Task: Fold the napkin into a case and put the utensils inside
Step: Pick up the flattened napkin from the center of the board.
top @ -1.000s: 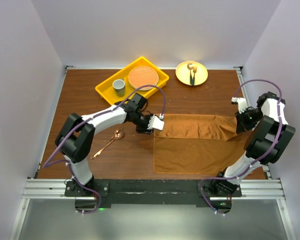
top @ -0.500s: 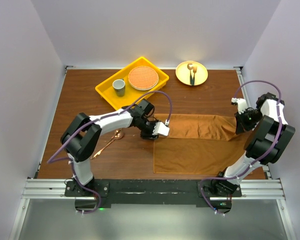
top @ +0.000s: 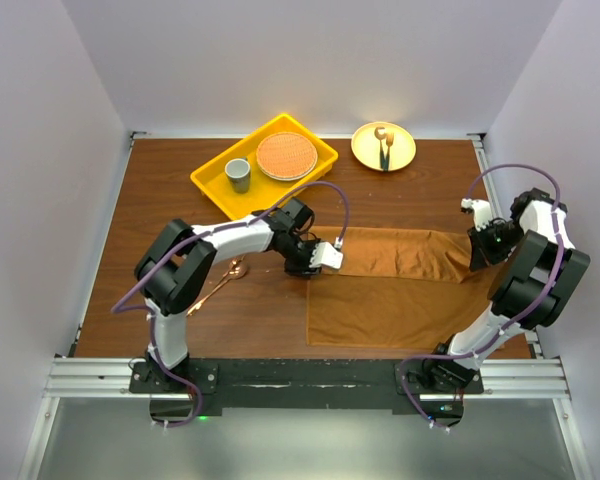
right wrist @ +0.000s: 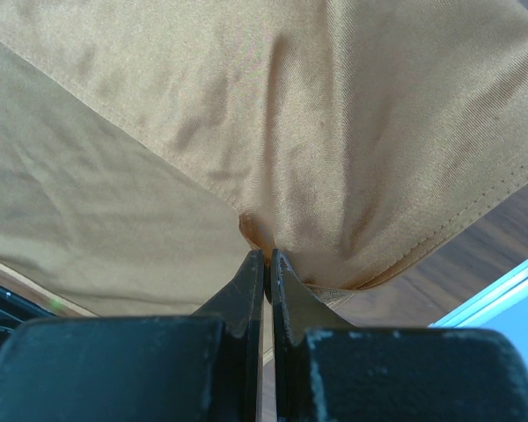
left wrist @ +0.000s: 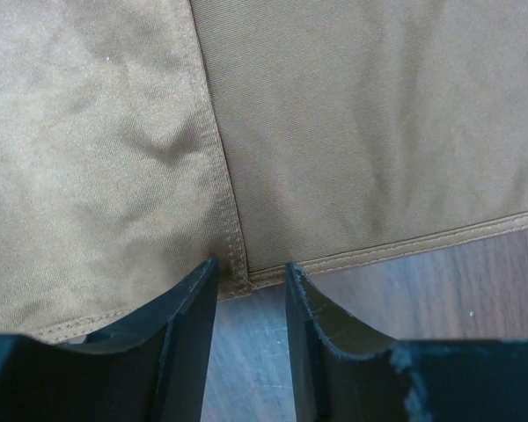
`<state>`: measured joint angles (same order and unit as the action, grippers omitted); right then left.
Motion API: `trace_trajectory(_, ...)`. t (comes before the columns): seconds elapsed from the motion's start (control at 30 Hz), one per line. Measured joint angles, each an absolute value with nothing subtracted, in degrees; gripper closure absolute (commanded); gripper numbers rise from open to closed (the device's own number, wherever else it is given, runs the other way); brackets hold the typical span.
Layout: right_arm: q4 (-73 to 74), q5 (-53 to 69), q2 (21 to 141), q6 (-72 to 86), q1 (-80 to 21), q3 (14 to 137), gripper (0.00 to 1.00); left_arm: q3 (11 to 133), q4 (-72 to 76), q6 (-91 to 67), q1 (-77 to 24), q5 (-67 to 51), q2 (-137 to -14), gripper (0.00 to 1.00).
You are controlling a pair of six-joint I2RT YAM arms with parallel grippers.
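Napkin (left wrist: 361, 132) before us | our left gripper (left wrist: 252, 266) stands part open, hemmed corner just between its tips, ungripped | our right gripper (right wrist: 266, 255) pinches a fold, jaws closed.

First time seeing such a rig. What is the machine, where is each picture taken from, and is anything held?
Two robot arms stand at the near edge of a table, each ending in a two-finger pincer. One picture looks down from above; the others come from cameras on the wrists. The right pincer is shut on a fold of the rust-brown napkin. The left pincer is open, its tips at the napkin's left edge. Also there: a copper spoon, a yellow tray holding a cup, and a yellow plate.
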<state>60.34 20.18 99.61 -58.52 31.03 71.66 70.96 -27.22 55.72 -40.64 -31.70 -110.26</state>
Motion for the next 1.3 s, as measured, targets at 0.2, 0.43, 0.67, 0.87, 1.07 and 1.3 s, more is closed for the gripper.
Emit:
trace_trajectory(0.2,60.3,20.2,99.6,-58.5,31.0,71.7,1.00,72.2,-27.9,55.2,-40.6,-31.4,-111.1,0.71)
trace_trajectory(0.43,60.3,20.2,99.6,-58.5,31.0,71.7,1.00,74.2,-29.2,55.0,-40.6,-31.2,-112.2,0.70)
trace_trajectory(0.67,60.3,20.2,99.6,-58.5,31.0,71.7,1.00,76.2,-30.4,55.0,-40.6,-31.1,-112.2,0.68)
trace_trajectory(0.87,60.3,20.2,99.6,-58.5,31.0,71.7,1.00,77.4,-30.5,55.0,-40.6,-30.9,-112.5,0.66)
trace_trajectory(1.07,60.4,20.2,99.6,-58.5,31.0,71.7,1.00,77.4,-31.0,55.0,-40.6,-30.5,-113.4,0.65)
trace_trajectory(1.3,60.4,20.2,99.8,-58.5,31.0,71.7,1.00,77.6,-31.5,55.1,-40.2,-30.4,-114.3,0.74)
